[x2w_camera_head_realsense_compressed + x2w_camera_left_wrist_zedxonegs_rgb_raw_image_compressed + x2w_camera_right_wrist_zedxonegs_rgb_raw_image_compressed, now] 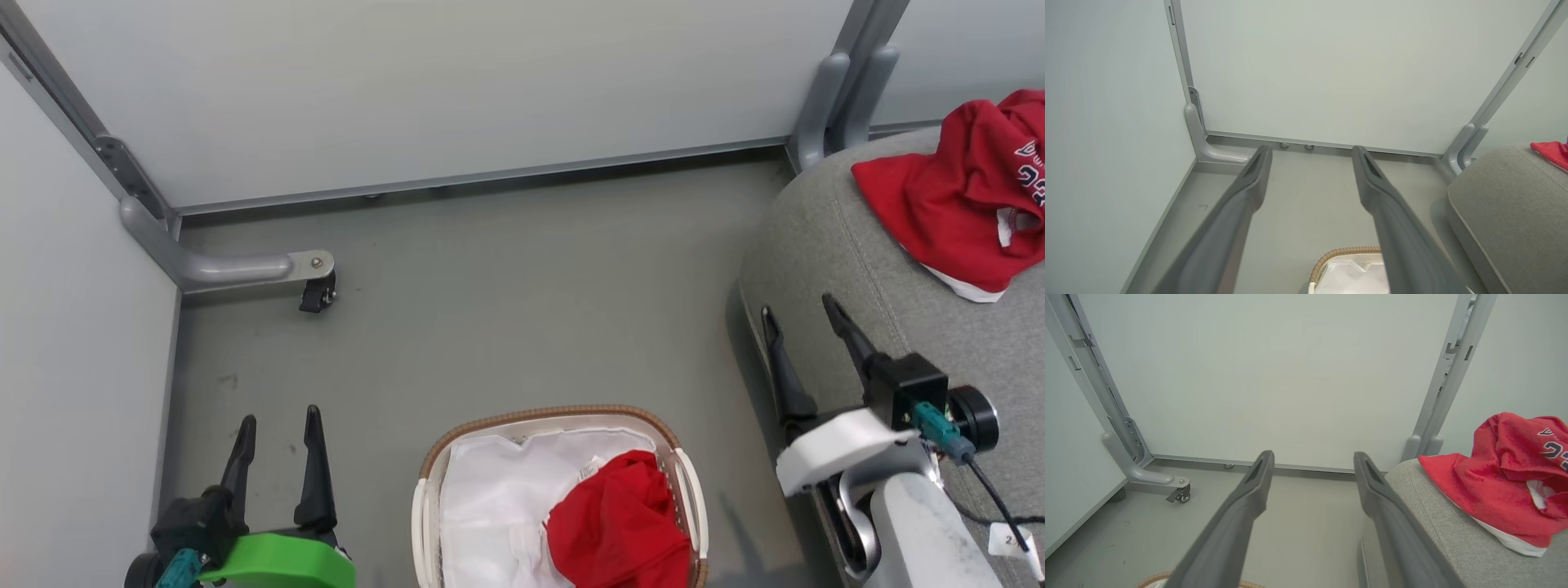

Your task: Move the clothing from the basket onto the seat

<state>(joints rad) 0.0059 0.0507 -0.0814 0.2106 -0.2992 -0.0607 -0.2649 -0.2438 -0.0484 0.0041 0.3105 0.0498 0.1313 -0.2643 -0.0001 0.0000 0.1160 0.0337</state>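
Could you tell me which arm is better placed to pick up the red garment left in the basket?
Probably the right: its open right gripper hangs nearer the red garment, which lies in the right half of the basket, and by the seat.

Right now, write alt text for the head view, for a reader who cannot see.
One red garment lies in the white basket; a second red garment lies on the grey seat at right. The left gripper and right gripper are open and empty.
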